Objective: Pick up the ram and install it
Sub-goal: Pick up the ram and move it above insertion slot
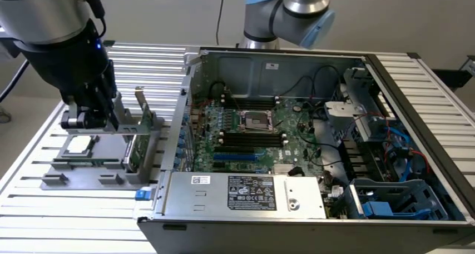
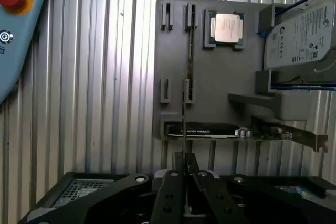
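Wrist view: jaws of the gripper (image 2: 184, 157) are clamped on the ram (image 2: 184, 111), held edge-on over the grey holder tray (image 2: 226, 72) on the slatted counter (image 2: 94, 87).

A pale grey wall (image 1: 171, 12) stands behind a table (image 1: 44, 220) of ribbed aluminium slats

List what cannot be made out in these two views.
Ram: wrist view, seen edge-on, chips hidden.
Hard drive: wrist view, cut off by the picture's edge.
Tray: exterior view, partly hidden behind the tool.
Power supply label: exterior view, print too small to read.
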`<state>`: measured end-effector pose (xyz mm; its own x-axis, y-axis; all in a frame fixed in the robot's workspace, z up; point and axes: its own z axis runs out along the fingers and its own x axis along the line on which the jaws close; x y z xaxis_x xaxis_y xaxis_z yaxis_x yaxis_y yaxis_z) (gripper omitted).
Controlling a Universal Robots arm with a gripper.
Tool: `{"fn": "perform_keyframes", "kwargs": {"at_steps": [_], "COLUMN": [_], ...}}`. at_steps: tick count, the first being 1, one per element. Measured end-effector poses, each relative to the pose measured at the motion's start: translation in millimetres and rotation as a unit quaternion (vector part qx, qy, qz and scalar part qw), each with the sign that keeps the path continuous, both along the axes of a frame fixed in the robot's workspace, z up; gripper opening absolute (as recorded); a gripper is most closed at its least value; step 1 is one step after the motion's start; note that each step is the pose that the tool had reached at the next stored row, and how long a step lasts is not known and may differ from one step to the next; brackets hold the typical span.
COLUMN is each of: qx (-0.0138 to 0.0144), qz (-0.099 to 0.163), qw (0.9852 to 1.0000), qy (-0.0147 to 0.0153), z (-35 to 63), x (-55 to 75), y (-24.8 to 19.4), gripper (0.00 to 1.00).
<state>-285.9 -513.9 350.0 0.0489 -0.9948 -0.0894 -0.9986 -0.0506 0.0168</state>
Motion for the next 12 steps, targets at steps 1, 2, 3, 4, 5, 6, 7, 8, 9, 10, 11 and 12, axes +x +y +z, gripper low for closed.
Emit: {"fn": "perform_keyframes", "kwargs": {"at_steps": [1, 2, 3, 4, 5, 6, 7, 8, 9, 10, 11, 12], "qx": [0.0, 0.0, 0.0, 0.0, 0.0, 0.0001, 0.0001, 0.0003, 0.0006, 0.001, 0.0014, 0.0022], "qz": [0.0, 0.0, 0.0, 0.0, 0.0, 0.0, 0.0, 0.0, 0.0, 0.0, 0.0, 0.0], "qw": [1.0, 1.0, 1.0, 1.0, 1.0, 1.0, 1.0, 1.0, 1.0, 1.0, 1.0, 1.0], "qy": [0.0, 0.0, 0.0, 0.0, 0.0, 0.0, 0.0, 0.0, 0.0, 0.0, 0.0001, 0.0001], "z": [4.1, 8.4, 12.3, 16.0, 19.0, 21.5, 24.0, 26.3, 28.6, 31.3, 33.7, 35.8], "x": [1.8, 3.6, 5.7, 8.4, 11.8, 15.6, 19.9, 24.2, 28.7, 33.6, 38.1, 42.6], "y": [0.5, 1.0, 1.5, 1.9, 2.2, 2.4, 2.6, 2.6, 2.7, 2.7, 2.7, 2.7], "gripper": [0.13, 0.13, 0.13, 0.13, 0.13, 0.13, 0.13, 0.13, 0.13, 0.13, 0.13, 0.13]}}
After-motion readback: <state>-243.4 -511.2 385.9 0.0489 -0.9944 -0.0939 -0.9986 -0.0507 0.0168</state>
